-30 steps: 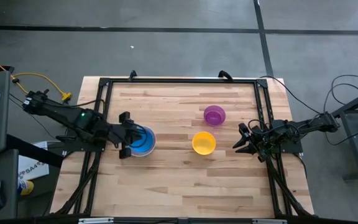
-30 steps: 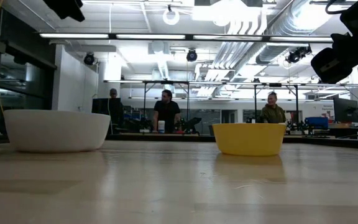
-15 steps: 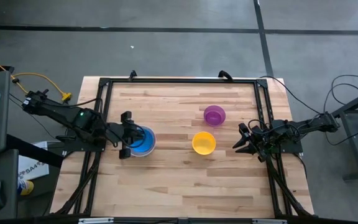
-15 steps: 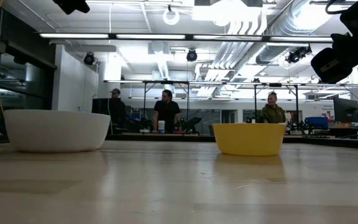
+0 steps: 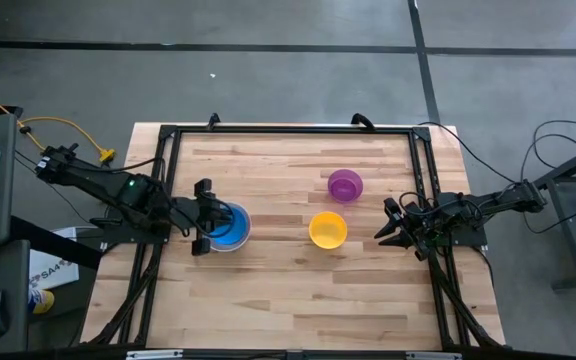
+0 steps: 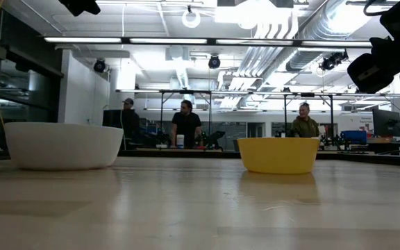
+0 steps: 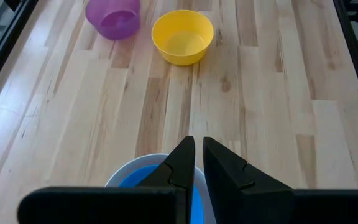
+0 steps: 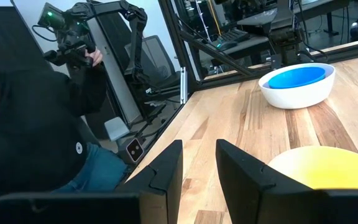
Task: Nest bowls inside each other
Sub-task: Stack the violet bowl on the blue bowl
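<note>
A white bowl (image 5: 240, 238) stands on the table left of centre, with a blue bowl (image 5: 231, 225) nested in it. My left gripper (image 7: 197, 146) hangs above their left rim and touches nothing; its fingers are a narrow gap apart with nothing between them. The low view shows it (image 6: 79, 5) well above the white bowl (image 6: 64, 146). A yellow bowl (image 5: 328, 230) and a purple bowl (image 5: 345, 185) stand upright on their bases right of centre. My right gripper (image 5: 382, 232) waits open and level at the table's right edge, just right of the yellow bowl.
A black frame (image 5: 288, 130) runs along the table's far, left and right edges. Bare wood lies between the nested bowls and the yellow bowl and across the whole near half. In the right wrist view, a person in a dark hoodie (image 8: 36, 124) sits beyond the table's left side.
</note>
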Robot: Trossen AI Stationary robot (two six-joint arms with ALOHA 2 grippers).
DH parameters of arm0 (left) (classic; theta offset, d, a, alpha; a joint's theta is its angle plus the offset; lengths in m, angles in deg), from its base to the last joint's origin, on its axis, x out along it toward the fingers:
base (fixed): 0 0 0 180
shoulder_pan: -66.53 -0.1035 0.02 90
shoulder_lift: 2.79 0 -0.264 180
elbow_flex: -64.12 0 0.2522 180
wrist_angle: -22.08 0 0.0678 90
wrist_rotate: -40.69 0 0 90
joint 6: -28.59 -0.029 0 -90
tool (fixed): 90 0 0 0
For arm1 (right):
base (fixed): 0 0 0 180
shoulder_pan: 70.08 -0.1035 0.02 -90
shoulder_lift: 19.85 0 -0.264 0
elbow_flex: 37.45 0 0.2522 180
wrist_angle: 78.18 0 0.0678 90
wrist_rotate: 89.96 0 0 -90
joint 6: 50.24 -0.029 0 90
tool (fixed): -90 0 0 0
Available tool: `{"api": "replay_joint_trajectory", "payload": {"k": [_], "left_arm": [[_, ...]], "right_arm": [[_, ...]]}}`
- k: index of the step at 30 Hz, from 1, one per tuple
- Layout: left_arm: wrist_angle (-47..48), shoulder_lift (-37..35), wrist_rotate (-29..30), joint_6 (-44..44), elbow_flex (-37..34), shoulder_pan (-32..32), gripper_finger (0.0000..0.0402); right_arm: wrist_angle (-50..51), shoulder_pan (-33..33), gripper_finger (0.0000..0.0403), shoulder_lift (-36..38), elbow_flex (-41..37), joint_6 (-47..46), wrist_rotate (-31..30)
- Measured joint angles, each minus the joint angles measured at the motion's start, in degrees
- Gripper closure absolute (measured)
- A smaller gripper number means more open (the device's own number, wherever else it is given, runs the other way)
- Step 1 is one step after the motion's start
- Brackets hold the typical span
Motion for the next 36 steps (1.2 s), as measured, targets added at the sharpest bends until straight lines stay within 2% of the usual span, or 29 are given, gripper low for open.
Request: {"api": "replay_joint_trajectory", "payload": {"k": [6,8,10,12,16,19,23,28,32,36], "left_arm": [[0.0,0.0,0.0,3.2,0.0,0.0,0.0368],[-0.1,0.0,0.0,4.0,0.0,0.0,0.0368],[-0.1,0.0,0.0,4.6,0.0,0.0,0.0368],[-0.2,0.0,0.0,4.7,0.0,0.0,0.0368],[-0.2,0.0,0.0,5.4,0.0,0.0,0.0368],[-0.1,0.0,0.0,6.7,0.0,0.0,0.0368],[-0.1,0.0,0.0,7.8,0.0,0.0,0.0368],[-0.1,0.0,0.0,7.8,0.0,0.0,0.0368],[-0.5,0.0,0.0,7.9,0.0,0.0,0.0368],[-2.2,0.0,0.0,8.2,0.0,0.0,0.0368]], "right_arm": [[-0.6,0.0,0.0312,0.0,0.0,0.4,-0.3],[-3.4,0.0,0.0312,0.0,0.0,1.5,-2.6],[-6.3,0.0,0.0312,0.0,0.0,1.2,-7.2],[-9.2,0.0,0.0312,0.0,0.1,0.8,-14.9],[-6.4,0.0,0.0312,-0.5,1.5,7.3,-28.6],[-6.7,0.0,0.0312,-2.3,3.5,10.9,-33.6],[-3.9,0.1,0.0312,-7.4,9.1,14.2,-36.6],[11.1,1.1,0.0312,-17.6,20.4,14.7,-40.9],[20.9,3.8,0.0312,-27.7,27.1,13.6,-39.9],[26.8,7.6,0.0312,-35.9,30.4,13.6,-34.9]]}}
